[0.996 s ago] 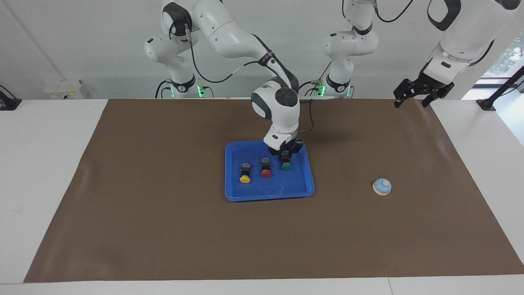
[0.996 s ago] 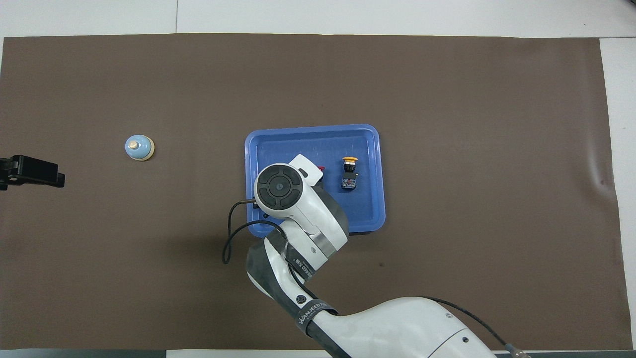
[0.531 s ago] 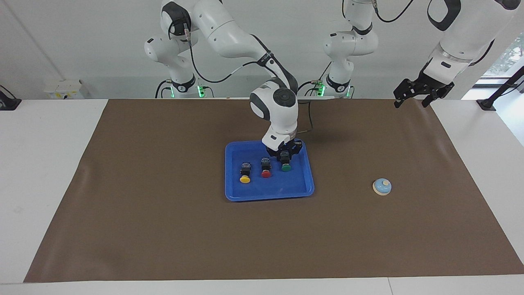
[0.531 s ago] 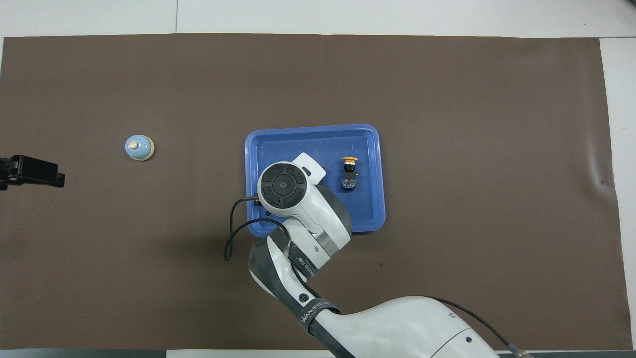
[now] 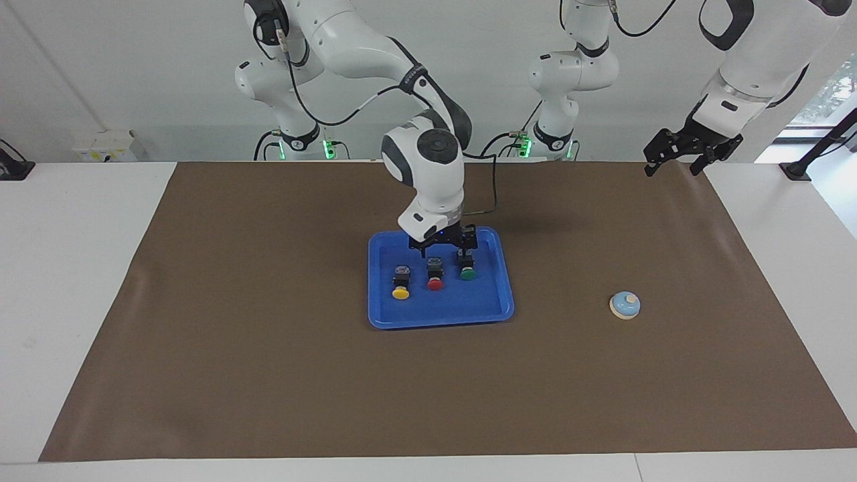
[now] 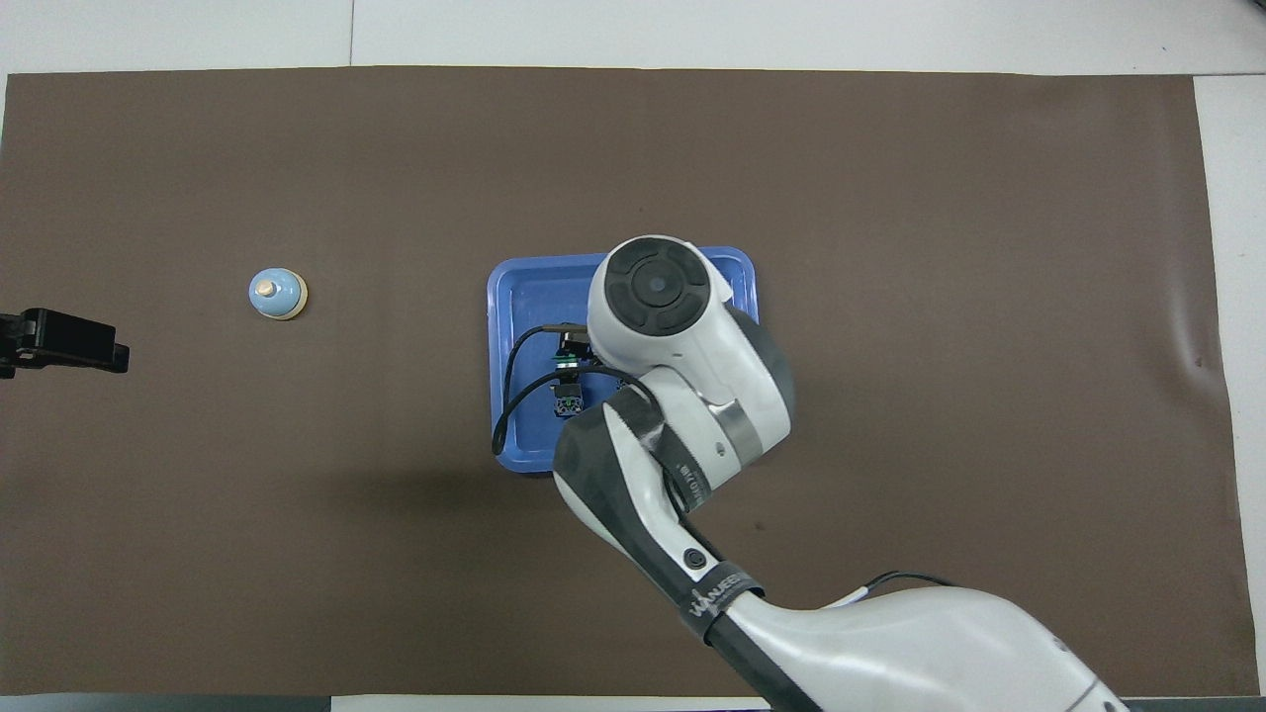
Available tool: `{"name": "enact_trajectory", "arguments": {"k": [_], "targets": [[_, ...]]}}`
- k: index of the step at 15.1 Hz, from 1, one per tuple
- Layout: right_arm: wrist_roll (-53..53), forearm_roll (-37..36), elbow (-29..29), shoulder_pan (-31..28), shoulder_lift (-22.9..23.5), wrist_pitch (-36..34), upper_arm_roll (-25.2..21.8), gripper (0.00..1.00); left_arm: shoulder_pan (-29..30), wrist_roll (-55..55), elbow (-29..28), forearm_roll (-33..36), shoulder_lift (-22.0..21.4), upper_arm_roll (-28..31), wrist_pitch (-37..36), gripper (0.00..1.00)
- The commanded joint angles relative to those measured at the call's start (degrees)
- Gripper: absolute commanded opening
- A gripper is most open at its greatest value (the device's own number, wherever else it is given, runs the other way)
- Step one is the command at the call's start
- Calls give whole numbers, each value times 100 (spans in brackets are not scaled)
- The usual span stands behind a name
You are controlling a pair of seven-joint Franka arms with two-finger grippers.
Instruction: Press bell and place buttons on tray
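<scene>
Looking from the robots' end outward, I see the left gripper [image 5: 683, 157] first, hanging over the edge of the brown mat [image 5: 268, 375] at its own end of the table, fingers spread and empty; that arm waits. The right gripper [image 5: 443, 246] hovers low over the part of the blue tray [image 5: 438, 320] nearest the robots, its fingers wide apart and holding nothing, just above the black bodies of the red and green buttons. All three buttons lie in the tray in a row: the yellow button [image 5: 400, 282] toward the right arm's end, the red button [image 5: 435, 274] in the middle, the green button [image 5: 467, 265] toward the left arm's end. Each one's long axis points away from the robots, body nearer and cap farther. A little farther out than the row, alone on the mat and well apart from the tray, sits the light-blue bell [image 5: 625, 304], upright with its knob on top. The placing looks finished to me. If the bell is not yet pressed, it lies straight out from the left gripper, and that arm is clearly the nearer one.
</scene>
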Motion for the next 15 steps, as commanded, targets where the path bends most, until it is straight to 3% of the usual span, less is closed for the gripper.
{"name": "enact_trajectory", "arguments": {"k": [1, 6, 11, 15], "targets": [[-51, -30, -97, -657, -574, -476, 82, 100, -13, 29, 88, -58, 21, 31, -79, 100], [-1112, -22, -88, -1658, -1093, -1407, 82, 100, -13, 29, 88, -58, 21, 31, -79, 100], [-2939, -30, -88, -2836, -1471, -2041, 73, 100, -13, 29, 88, -58, 21, 31, -79, 100], [-3785, -74, -97, -3382, -1893, -2576, 73, 100, -13, 29, 88, -58, 21, 31, -79, 100]]}}
